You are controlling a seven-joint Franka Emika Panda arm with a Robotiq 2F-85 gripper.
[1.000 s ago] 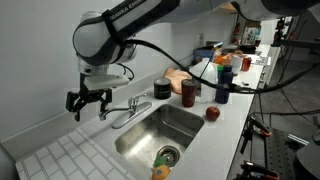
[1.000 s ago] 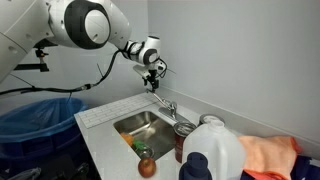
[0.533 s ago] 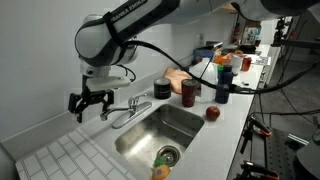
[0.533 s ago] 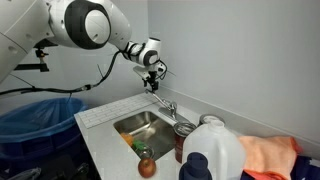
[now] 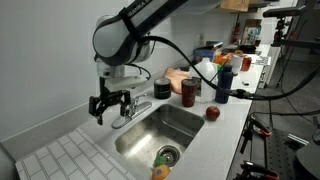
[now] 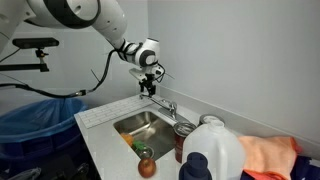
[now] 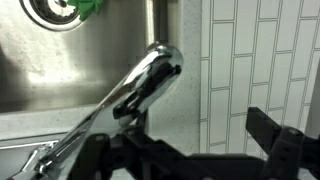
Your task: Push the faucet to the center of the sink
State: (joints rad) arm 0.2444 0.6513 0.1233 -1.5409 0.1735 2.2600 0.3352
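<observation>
Pincer (image 5: 108, 107) wide open, empty, just above faucet (image 7: 150, 75). Spout at sink (image 5: 185, 122) edge, not ctr; push prob. all left.

Camera setup, this moment

In an exterior view the lens sits high, out in front of the table (image 5: 228, 138). It looks down and across the sink (image 5: 185, 120) toward the wall (image 5: 40, 60) at mid range, with the tiled drainboard (image 5: 60, 150) low on the left and bottles (image 5: 220, 80) on the right

In an exterior view the lens sits high at the table's end, with a white jug (image 6: 215, 150) close and blurred in front. It faces along the table toward a blue bin (image 6: 40, 115)

Both exterior views share the sink, tap (image 5: 130, 110), claw (image 5: 108, 105) and arm (image 5: 125, 35)

The wrist view is very near, looking down past the claw's fingers (image 7: 280, 140) onto the tap spout, sink edge, drain (image 7: 45, 8) and drainboard
</observation>
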